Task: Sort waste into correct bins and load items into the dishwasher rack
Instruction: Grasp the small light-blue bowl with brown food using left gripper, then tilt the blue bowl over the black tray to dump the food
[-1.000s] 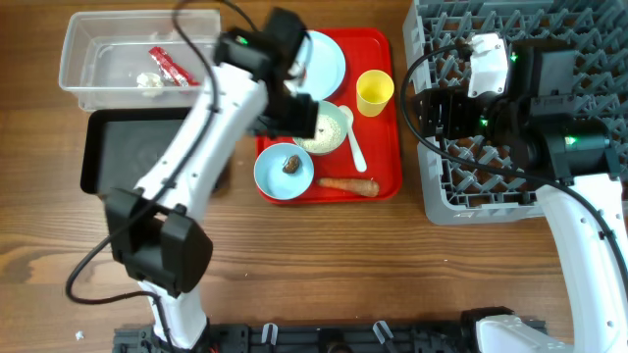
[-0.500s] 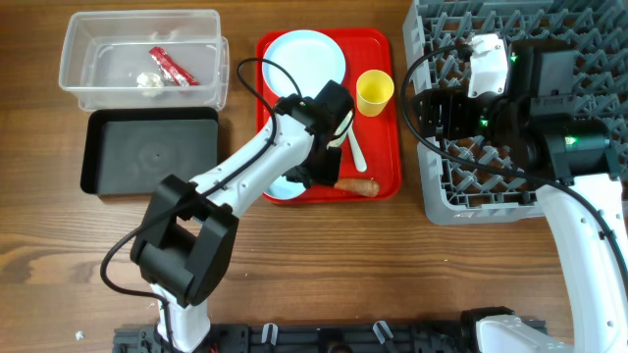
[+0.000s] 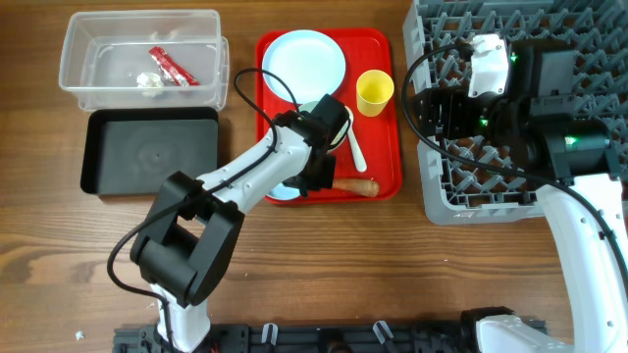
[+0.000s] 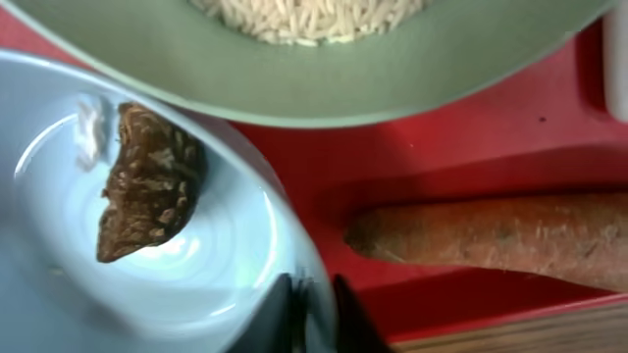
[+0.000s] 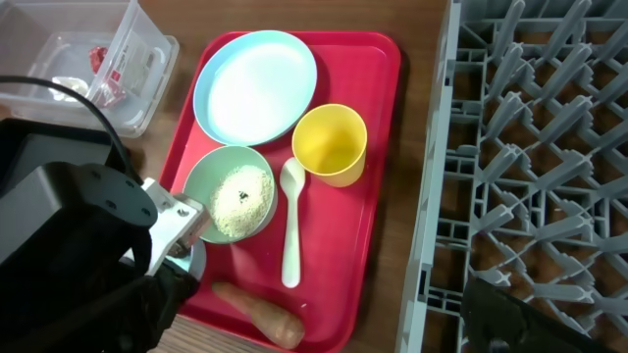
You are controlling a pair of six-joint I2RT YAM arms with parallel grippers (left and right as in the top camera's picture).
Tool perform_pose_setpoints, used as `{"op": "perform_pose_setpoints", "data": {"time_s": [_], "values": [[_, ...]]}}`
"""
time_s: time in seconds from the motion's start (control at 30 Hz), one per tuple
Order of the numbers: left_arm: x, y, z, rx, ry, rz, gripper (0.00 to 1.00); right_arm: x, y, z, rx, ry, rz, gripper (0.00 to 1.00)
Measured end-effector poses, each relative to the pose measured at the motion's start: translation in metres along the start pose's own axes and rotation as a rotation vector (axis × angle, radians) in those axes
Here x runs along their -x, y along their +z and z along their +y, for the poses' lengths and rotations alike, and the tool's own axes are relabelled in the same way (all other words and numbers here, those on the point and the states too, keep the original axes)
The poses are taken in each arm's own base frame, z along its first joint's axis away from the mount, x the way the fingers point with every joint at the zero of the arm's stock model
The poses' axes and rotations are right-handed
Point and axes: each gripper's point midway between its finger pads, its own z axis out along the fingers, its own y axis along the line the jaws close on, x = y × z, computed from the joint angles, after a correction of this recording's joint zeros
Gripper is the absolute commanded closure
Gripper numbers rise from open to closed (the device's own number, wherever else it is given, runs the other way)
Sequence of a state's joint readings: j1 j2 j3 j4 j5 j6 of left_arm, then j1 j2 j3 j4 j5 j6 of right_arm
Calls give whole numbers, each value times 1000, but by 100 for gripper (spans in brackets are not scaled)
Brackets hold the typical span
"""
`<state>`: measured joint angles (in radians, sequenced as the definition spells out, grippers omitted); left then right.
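Your left jaws are clamped on the rim of the small pale blue round bowl (image 4: pixel 196 255), one finger inside and one outside, at the bottom of the left wrist view. That bowl sits at the lower left of the flat red serving tray (image 3: pixel 381 147) and holds one brown food lump (image 4: pixel 147 186), its long axis running up and down the frame. Just right of the bowl lies the one orange carrot (image 4: pixel 491 240). Its long axis runs left to right along the tray's lower edge, with the narrow end toward the bowl.

Above both is the small pale green bowl (image 5: pixel 231 191) of white rice (image 5: pixel 240 201). Right of it you have one white plastic spoon (image 5: pixel 291 226), long axis up and down, scoop end uppermost. There is also one small yellow cup (image 3: pixel 375 91), mouth up, and one pale blue round plate (image 3: pixel 306 57) at the tray's top.

At upper left are two bins. The clear rectangular plastic tub (image 3: pixel 108 54) holds one red snack wrapper (image 3: pixel 169 65), slanting from upper left to lower right, and one small white crumpled scrap (image 3: pixel 149 81). The black rectangular tray (image 3: pixel 147 152) lies just below it.

Your right jaws stand wide open, gripping nothing, over the left edge of the large grey plastic grid rack (image 3: pixel 461 186) at the right of the wooden worktop (image 3: pixel 392 265).
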<state>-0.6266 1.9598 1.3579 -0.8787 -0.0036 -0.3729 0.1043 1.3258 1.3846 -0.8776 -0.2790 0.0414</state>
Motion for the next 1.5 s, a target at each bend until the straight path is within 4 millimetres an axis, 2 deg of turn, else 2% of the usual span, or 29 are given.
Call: {"op": "perform_pose_setpoints", "data": {"time_s": [0.37,0.53,0.7,0.8,0.87,0.9,0.93,1.03,1.27,1.5], "values": [[-6,-8,7,32,2,18,96,0,0,0,0,0,0,0],[0,-33,6,6,-6,-27,96,0,0,0,0,0,0,0],[16,-75,14,-57,-52,-128,96,0,0,0,0,0,0,0],[21,-100,37,-84,-121,-163,96,0,0,0,0,0,0,0],[22,-110,57,-88,-178,-170,96,0,0,0,0,0,0,0],[22,-111,58,-97,-185,-167,96,0,0,0,0,0,0,1],[23,-117,83,-92,-253,-172,96,0,0,0,0,0,0,0],[28,-121,122,-133,-366,-170,96,0,0,0,0,0,0,0],[31,-134,195,-330,-508,-206,96,0,0,0,0,0,0,0],[31,-150,236,-620,-499,-316,96,0,0,0,0,0,0,0]]}}
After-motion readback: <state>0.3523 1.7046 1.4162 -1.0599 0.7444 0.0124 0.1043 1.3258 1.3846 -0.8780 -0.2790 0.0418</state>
